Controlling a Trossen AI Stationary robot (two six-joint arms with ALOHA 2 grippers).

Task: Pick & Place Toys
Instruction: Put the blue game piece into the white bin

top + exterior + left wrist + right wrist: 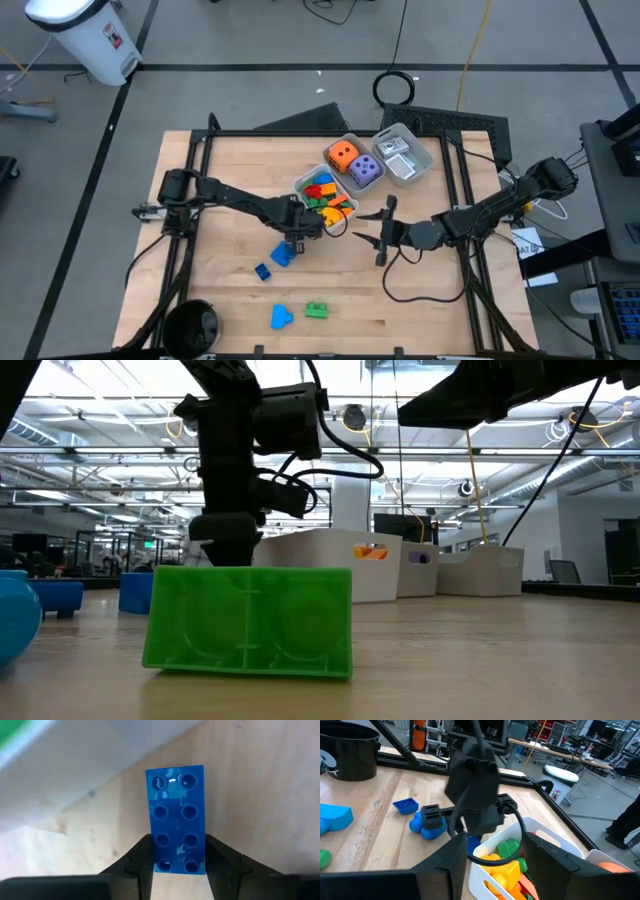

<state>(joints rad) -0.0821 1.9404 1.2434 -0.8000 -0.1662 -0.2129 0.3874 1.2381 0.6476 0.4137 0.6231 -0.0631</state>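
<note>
My left gripper (pixel 296 236) points down beside the near left corner of the white tray (pixel 300 187) of coloured bricks and is shut on a blue eight-stud brick (pixel 176 817). The brick shows under the gripper in the right wrist view (pixel 473 843). A rounded blue piece (pixel 281 255), a small blue brick (pixel 262 271), another blue piece (pixel 282 317) and a green brick (pixel 316 310) lie on the table. The orange die (pixel 342 155) and the purple die (pixel 364 170) sit in a tray. My right gripper (pixel 384 235) is open and empty to the right of the brick tray. My left gripper pinches the blue brick's two long sides (pixel 156 851) between its two fingers, near one end of the brick. The fingers come from above, pointing down, and lie across the brick. The brick lies level, studs up; whether it is clear of the table I cannot tell.
A grey tray (pixel 405 155) stands at the far right of the tray group. A black round container (pixel 190 325) stands at the near left corner. Cables (pixel 420 275) lie on the table under my right arm. Bare wood shows at the near right.
</note>
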